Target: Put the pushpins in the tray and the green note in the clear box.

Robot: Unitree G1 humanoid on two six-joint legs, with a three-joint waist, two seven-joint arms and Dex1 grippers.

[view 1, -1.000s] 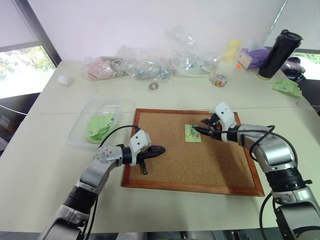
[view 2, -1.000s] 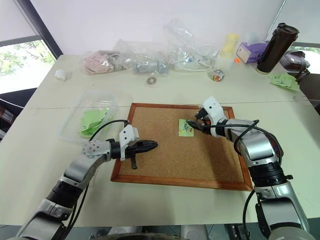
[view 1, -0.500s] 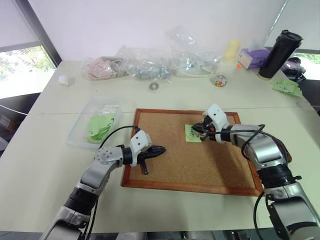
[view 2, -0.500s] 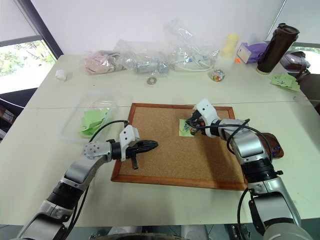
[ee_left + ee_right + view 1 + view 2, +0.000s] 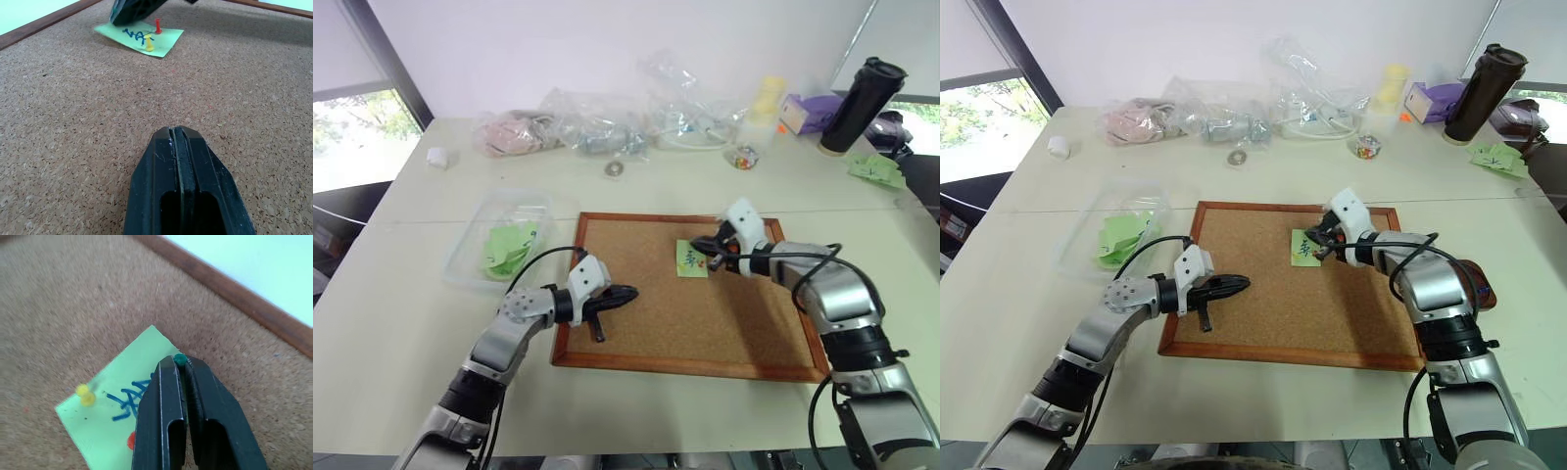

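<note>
The right gripper (image 5: 182, 363) fingers clench a green pushpin (image 5: 180, 359) over the green note (image 5: 117, 416), which yellow and red pins pin to the corkboard (image 5: 636, 235), while the left gripper (image 5: 175, 134) rests clenched, empty.

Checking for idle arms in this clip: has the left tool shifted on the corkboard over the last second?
No. The left tool lies shut at the same spot above the corkboard, just inside its left frame edge, pointing toward the green note.

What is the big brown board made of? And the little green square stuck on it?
The board looks like cork: its speckled, grainy, matte brown surface is visible in the wrist views, and its smooth reddish frame looks like wood. The green note looks like thin matte paper, with blue pen marks.
</note>
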